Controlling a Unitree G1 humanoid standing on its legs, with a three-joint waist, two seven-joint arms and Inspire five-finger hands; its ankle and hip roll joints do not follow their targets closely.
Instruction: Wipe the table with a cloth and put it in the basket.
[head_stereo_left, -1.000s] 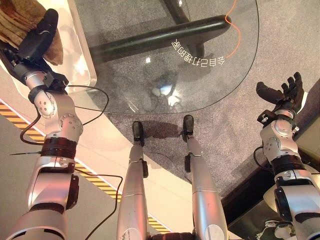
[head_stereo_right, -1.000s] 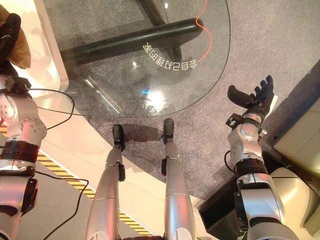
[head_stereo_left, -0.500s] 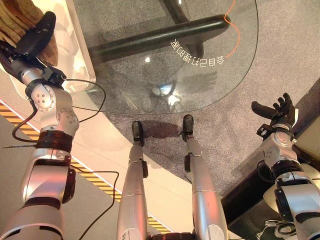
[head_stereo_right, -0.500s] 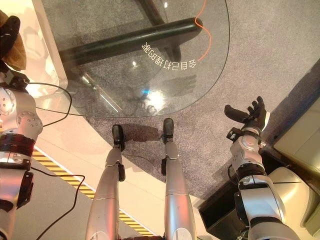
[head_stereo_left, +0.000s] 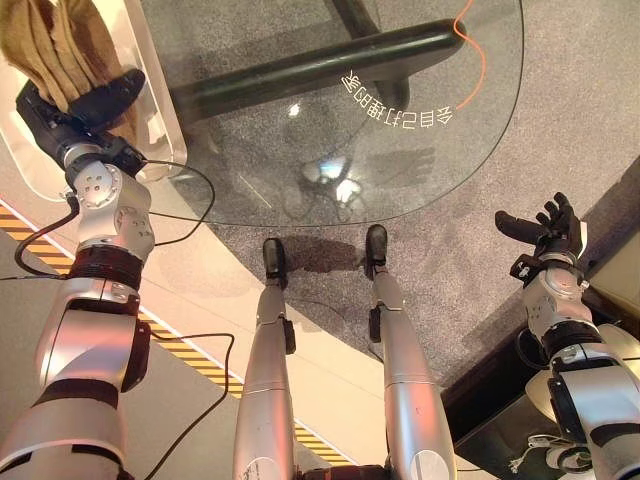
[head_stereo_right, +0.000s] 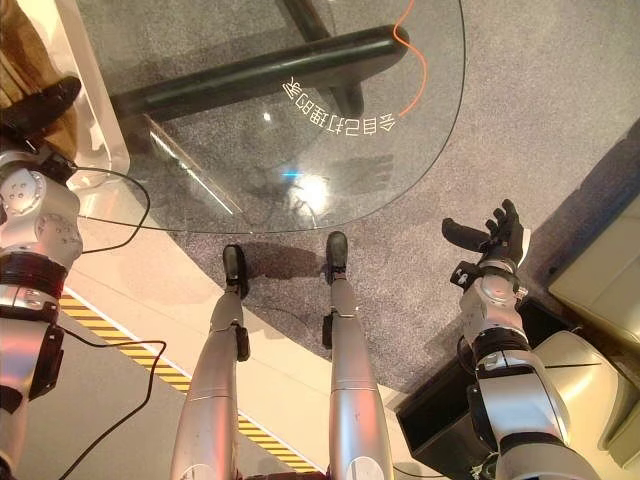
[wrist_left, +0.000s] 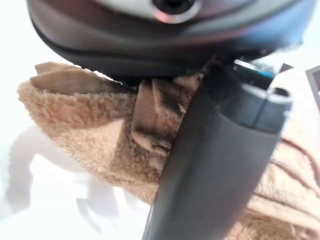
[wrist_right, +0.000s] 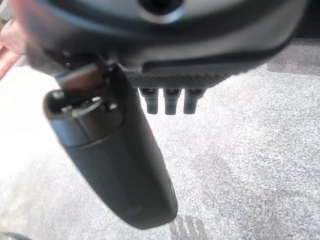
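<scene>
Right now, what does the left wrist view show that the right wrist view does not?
Left wrist view alone: the brown cloth, bunched against the left hand, whose thumb presses into it, over a white surface. The left eye view agrees: the left hand is shut on the cloth, beside the glass table.

Right wrist view alone: grey carpet under the right hand, which holds nothing; its fingers are spread open in the left eye view.

Both share the hand's own dark bulk along one edge, with the thumb standing out from it.

Grey carpet (head_stereo_left: 580, 110) covers the floor, with a pale strip (head_stereo_left: 200, 290) edged by yellow-black tape (head_stereo_left: 190, 365). Light glints on a glass top (head_stereo_left: 330, 120) above a dark bar (head_stereo_left: 310, 65).
</scene>
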